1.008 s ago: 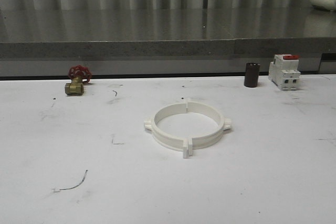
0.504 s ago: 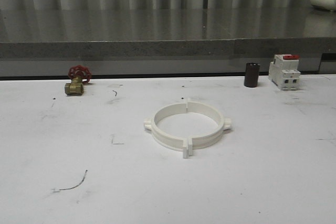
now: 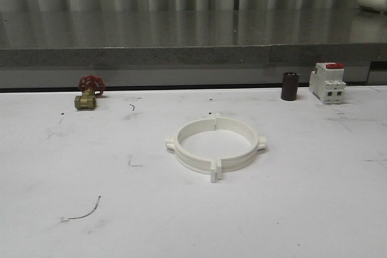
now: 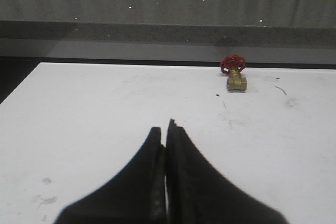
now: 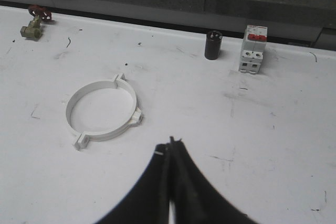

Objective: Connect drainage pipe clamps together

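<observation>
Clamps joined, both arms clear.
Drainage pipe clamps [image 3: 216, 145] sit mid-worktop [image 3: 302, 209] as one ring; left end effector [image 4: 166, 129] and right end effector [image 5: 170, 148] closed, empty. Risk: unlatched tabs parting if nudged.

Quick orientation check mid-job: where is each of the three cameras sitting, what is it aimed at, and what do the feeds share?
Front view: faces forward over the white table at the white plastic clamp ring.
Left wrist view: rides the left arm; shut left gripper aimed toward the brass valve with red handwheel.
Right wrist view: rides the right arm; shut right gripper facing the ring, black cylinder and red-topped white switch.
Shared: the valve appears in all three.
</observation>
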Motion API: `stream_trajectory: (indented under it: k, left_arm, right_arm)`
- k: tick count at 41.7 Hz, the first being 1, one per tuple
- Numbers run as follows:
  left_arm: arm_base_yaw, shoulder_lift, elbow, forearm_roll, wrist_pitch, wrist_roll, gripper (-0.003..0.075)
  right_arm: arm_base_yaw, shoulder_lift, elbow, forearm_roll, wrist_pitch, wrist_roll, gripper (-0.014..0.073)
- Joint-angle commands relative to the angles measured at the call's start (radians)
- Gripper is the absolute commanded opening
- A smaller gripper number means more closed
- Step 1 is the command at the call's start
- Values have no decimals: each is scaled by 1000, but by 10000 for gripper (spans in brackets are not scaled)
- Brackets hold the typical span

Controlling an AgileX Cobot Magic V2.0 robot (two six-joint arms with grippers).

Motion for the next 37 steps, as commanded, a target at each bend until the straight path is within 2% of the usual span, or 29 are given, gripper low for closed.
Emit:
stream_trajectory:
  k: [1, 7, 15, 37]
  left_arm:
    - [11, -27, 42, -1, -157, -2, -20]
    - [11, -77, 123, -4, -246, -2, -20]
    - [11, -75, 120, -10, -277, -2, -20]
    - [11, -75, 120, -33, -278, 1, -20]
  right_arm:
    - [-6, -2, -23, -12, -73, -3, -116]
    - [-6, -2, -23, -12, -73, -3, -116]
    - [-6, -2, -23, -13, -69, -3, -116]
    - [-6, -2, -23, -13, -69, -3, -116]
